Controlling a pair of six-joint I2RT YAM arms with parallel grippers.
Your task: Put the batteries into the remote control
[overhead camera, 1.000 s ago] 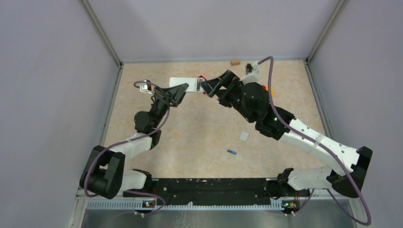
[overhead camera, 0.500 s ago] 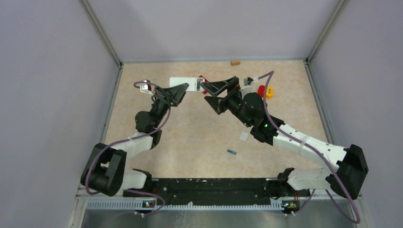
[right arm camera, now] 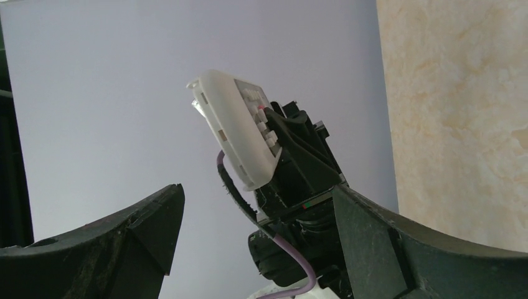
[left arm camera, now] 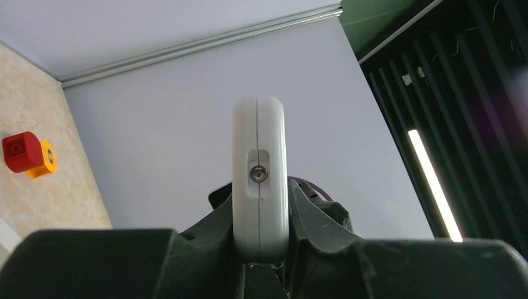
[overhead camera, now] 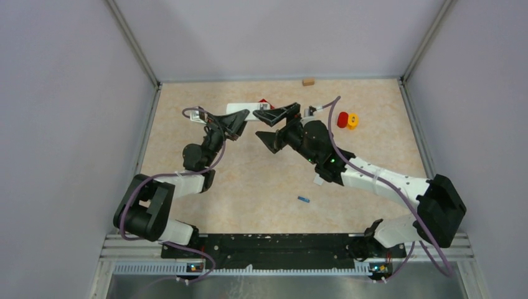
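Observation:
My left gripper [overhead camera: 238, 119] is shut on the white remote control [overhead camera: 240, 110] and holds it lifted roughly flat at the back of the table. In the left wrist view the remote [left arm camera: 259, 180] stands end-on between the fingers of the left gripper [left arm camera: 259, 249]. My right gripper [overhead camera: 261, 124] is open just right of the remote, with nothing between its fingers. The right wrist view shows the remote [right arm camera: 240, 134] ahead of the right gripper's [right arm camera: 255, 218] spread fingers, not between them. One blue battery [overhead camera: 303, 199] lies alone on the table, nearer the arm bases. Other batteries are not plainly visible.
A small red piece [overhead camera: 264, 101] peeks out behind the remote. A red block [overhead camera: 342, 119] and a yellow block [overhead camera: 353, 120] sit at the back right, a wooden block [overhead camera: 307, 81] by the far wall. A small white flat piece [overhead camera: 319, 181] lies partly under the right arm.
The right arm has swung left and lower, bringing its open gripper closer to the remote. The left gripper has tilted the remote a little.

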